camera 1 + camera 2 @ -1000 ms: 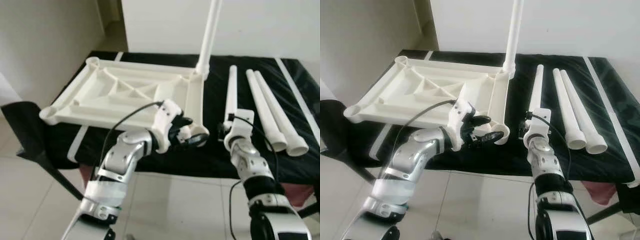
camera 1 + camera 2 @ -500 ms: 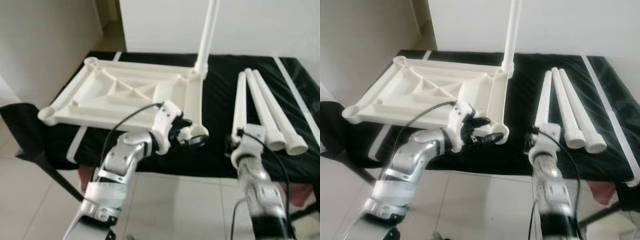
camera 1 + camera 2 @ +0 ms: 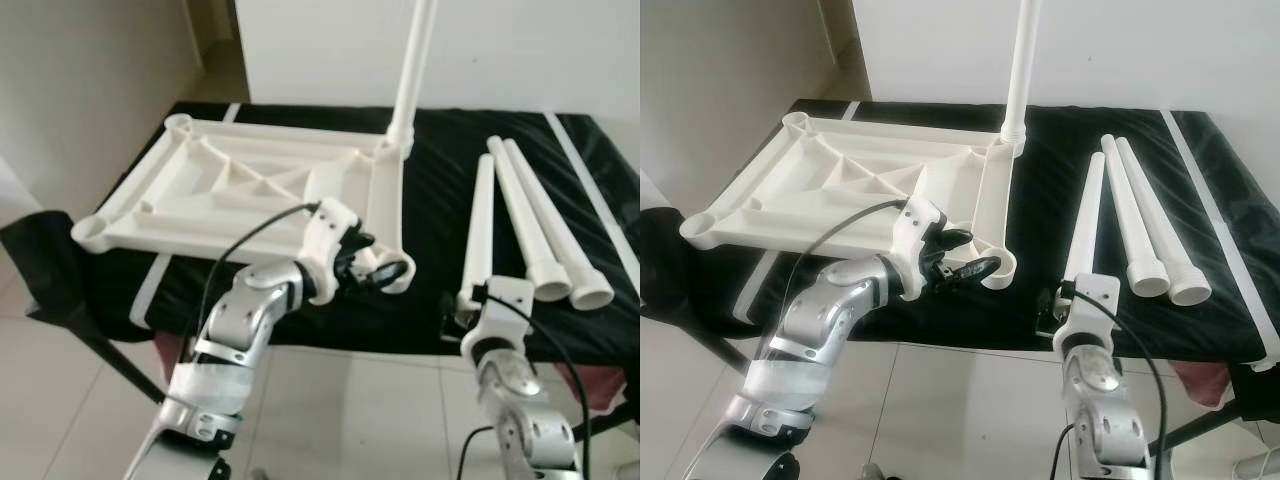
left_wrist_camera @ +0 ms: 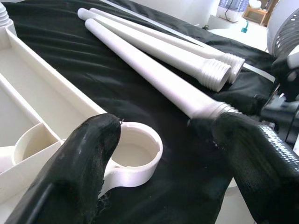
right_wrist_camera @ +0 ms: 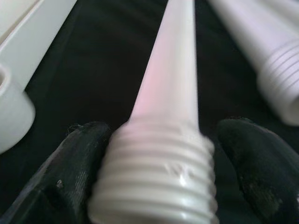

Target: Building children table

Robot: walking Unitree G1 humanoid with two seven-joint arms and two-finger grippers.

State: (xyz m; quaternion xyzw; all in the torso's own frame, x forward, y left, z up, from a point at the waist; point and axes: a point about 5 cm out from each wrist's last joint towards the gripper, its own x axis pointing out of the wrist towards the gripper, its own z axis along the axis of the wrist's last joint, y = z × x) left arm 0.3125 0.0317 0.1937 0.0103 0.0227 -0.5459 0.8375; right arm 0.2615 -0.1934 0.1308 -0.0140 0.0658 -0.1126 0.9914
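Observation:
A white tabletop [image 3: 120, 215] lies upside down on the black-covered table [image 3: 440, 180]. One white leg [image 3: 413, 70] stands upright in its far right corner. My left gripper [image 3: 385, 272] is open at the near right corner socket [image 4: 133, 154]; one finger [image 4: 88, 154] touches the ring, the other is apart from it. Three loose legs lie on the right. My right gripper [image 5: 161, 130], at the table's front edge, is open around the threaded end of the nearest leg [image 3: 478, 220]. The other two legs [image 3: 1125, 215] [image 3: 1155, 220] lie beside it.
A dark chair-like frame [image 3: 40, 250] stands at the table's left front corner. White stripes [image 3: 590, 190] run across the black cover. Something red [image 3: 600, 380] hangs under the table at the right. Pale tiled floor [image 3: 360, 410] lies in front.
My right gripper has drawn back toward the front edge with the nearest leg, which has swung right, close to the other two. My left gripper stays at the socket.

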